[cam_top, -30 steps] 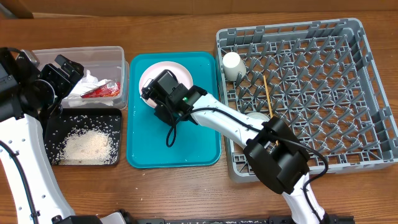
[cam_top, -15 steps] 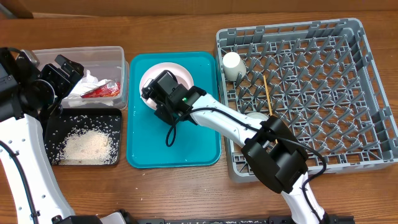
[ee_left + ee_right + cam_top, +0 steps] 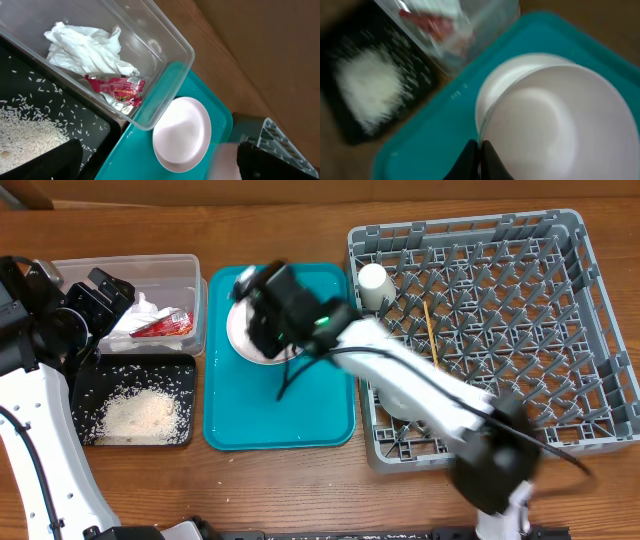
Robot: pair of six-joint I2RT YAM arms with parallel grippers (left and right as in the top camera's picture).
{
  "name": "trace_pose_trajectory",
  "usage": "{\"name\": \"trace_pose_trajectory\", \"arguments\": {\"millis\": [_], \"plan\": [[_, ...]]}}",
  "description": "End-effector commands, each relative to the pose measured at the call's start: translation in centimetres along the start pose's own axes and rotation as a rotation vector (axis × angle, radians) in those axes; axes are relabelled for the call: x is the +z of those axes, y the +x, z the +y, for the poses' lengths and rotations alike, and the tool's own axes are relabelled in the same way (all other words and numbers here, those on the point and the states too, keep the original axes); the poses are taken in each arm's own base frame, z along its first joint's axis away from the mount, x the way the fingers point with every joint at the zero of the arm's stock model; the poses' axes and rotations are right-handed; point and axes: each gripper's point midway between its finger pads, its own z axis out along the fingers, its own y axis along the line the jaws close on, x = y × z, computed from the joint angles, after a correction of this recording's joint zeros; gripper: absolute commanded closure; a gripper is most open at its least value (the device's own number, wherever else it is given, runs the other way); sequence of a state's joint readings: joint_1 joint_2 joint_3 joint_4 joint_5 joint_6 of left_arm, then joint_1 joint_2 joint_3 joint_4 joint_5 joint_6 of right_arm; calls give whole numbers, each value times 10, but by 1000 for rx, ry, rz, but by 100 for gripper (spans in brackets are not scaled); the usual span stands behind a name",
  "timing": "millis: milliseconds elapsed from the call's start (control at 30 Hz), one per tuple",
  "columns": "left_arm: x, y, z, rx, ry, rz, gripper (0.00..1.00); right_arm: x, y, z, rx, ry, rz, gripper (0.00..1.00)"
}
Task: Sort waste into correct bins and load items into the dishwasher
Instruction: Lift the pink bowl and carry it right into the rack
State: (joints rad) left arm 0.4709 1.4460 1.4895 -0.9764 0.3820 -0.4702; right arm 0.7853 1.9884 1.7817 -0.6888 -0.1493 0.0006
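Right gripper (image 3: 480, 152) has just snapped shut on the pink bowl (image 3: 555, 125) rim and its arm has swung. The bowl is lifted clear of the plate (image 3: 492, 95) at the tray (image 3: 300, 415) far edge, so it's likely rack (image 3: 520, 330)-bound. Left gripper (image 3: 108, 290) gapes empty by the tub (image 3: 195, 280).

Wrapper (image 3: 162, 326) in tub (image 3: 186, 280), cup (image 3: 373, 280) in rack (image 3: 530, 330)

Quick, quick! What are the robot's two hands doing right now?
Left hand: open, holding nothing.
Right hand: closed, pinching the rim of the pink bowl.
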Motion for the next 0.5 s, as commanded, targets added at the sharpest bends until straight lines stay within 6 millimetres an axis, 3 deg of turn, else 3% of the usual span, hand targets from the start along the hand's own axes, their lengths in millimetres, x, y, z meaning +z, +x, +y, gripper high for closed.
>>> {"name": "trace_pose_trajectory", "arguments": {"millis": [0,133,233,267,333,367,467], "plan": [[-5,-5,-8,6,14,-19,0,-143,-72,-1,174,-153,-265,96],[-5,-5,-8,6,14,-19,0,-211,-62,-35,345,-285,-281,96],[-5,-5,-8,6,14,-19,0,-244,-46,-62,476,-430,-259,96],[-5,-5,-8,6,14,-19,0,-258,-33,-82,555,-522,-252,96],[-5,-5,-8,6,14,-19,0,-265,-19,-104,627,-575,-260,96],[-5,-5,-8,6,14,-19,0,-267,-3,-126,694,-604,-274,96],[-5,-5,-8,6,14,-19,0,-265,19,-149,751,-667,-305,96]]}}
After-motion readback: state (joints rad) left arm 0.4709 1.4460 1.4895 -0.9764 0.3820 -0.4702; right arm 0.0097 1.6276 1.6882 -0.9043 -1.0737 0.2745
